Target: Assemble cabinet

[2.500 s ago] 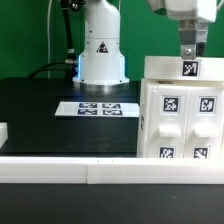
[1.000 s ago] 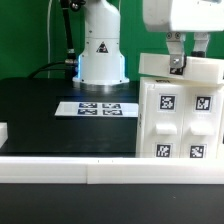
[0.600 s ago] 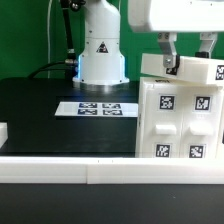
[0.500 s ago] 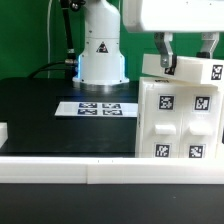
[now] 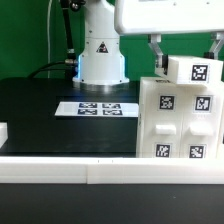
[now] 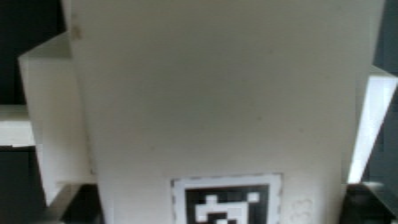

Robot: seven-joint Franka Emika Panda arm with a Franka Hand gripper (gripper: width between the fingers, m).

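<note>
The cabinet (image 5: 180, 125), a large white box whose panelled face carries four marker tags, stands at the exterior view's right. My gripper (image 5: 187, 62) hangs just above its top, shut on a small white tagged block (image 5: 196, 70). One finger (image 5: 155, 55) shows at the block's left side; the other is at the frame's right edge. The block sits at or just above the cabinet's top edge, its tag facing the camera. In the wrist view the block (image 6: 214, 90) fills the picture between the jaws, its tag near my gripper (image 6: 217, 205).
The marker board (image 5: 97, 108) lies flat on the black table in front of the robot's white base (image 5: 100, 50). A white rail (image 5: 80, 170) runs along the near edge. A small white part (image 5: 3, 133) shows at the exterior view's left edge.
My gripper has turned almost in place, taking the small block with it. The block has gone from lying flat on the cabinet's top to turned but still level, tag now forward.
</note>
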